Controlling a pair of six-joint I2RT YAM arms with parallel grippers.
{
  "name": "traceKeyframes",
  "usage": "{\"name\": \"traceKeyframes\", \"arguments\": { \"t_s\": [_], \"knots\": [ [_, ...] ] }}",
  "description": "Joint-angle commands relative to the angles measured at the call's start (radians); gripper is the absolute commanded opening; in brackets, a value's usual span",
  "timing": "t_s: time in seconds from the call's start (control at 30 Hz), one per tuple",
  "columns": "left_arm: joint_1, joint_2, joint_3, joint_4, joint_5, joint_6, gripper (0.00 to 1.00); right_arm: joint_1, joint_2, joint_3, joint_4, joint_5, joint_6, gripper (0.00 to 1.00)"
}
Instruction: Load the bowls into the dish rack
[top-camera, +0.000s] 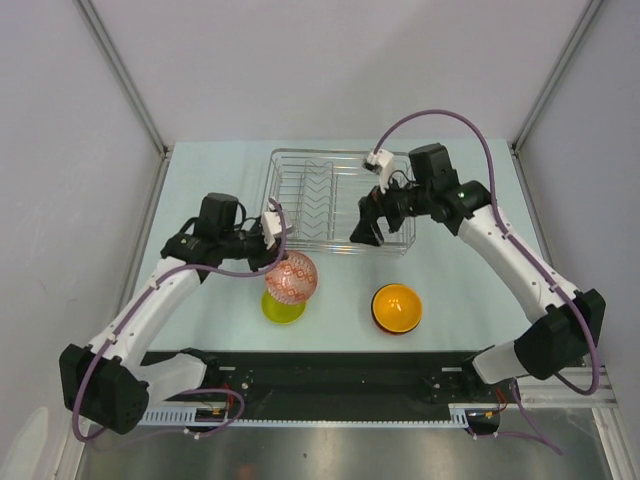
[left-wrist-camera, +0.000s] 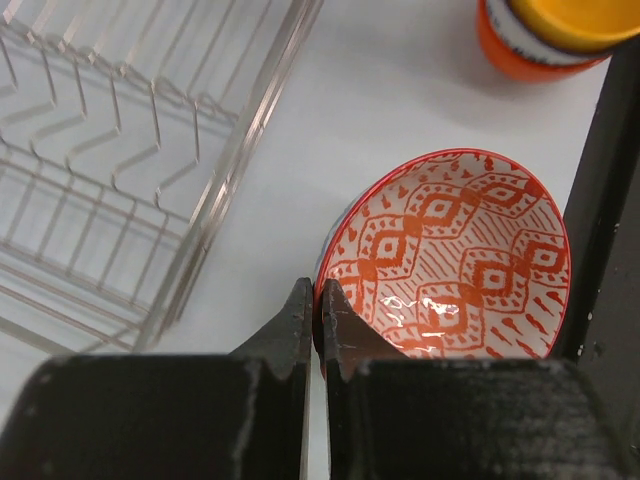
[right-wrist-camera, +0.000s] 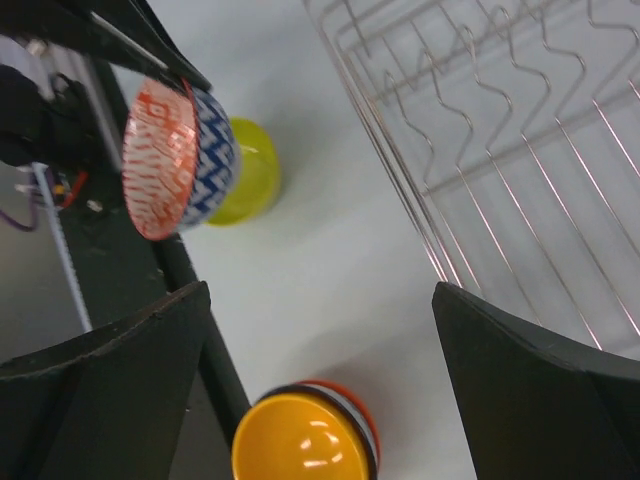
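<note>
Pinching the rim of the zigzag bowl (left-wrist-camera: 450, 260), the left gripper (left-wrist-camera: 316, 300) holds it on edge over the lime-yellow bowl (top-camera: 283, 310) by the bench's near edge. The right gripper (top-camera: 365, 232), fingers spread, hovers at the dish rack (top-camera: 330, 200) toward the far edge.

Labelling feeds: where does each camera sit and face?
Top external: above, behind the bases, looking down on the dish rack; both arms show.
Left wrist: on the left arm, looking down past the left gripper, shut on the zigzag bowl.
Right wrist: on the right arm, looking down through the open right gripper.
All share the zigzag bowl.
</note>
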Motion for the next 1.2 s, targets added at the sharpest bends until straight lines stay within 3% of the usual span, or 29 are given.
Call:
{"name": "traceKeyframes", "arguments": {
  "t_s": [0.0, 0.23, 0.4, 1.17],
  "knots": [
    [-0.064, -0.055, 0.131, 0.024, 0.069, 0.038, 0.00, 0.002, 0.079, 0.151, -0.024, -0.241, 0.140, 1.00],
    [-0.118, -0.011, 0.256, 0.006, -0.022, 0.043, 0.00, 0.011, 0.236, 0.267, -0.049, -0.454, 0.208, 1.00],
    [-0.161, 0.023, 0.292, -0.028, -0.126, 0.056, 0.00, 0.043, 0.267, 0.288, -0.075, -0.482, 0.197, 1.00],
    [-0.172, 0.012, 0.354, 0.053, -0.019, -0.059, 0.00, 0.069, 0.377, 0.236, 0.011, -0.623, 0.277, 1.00]
  ]
}}
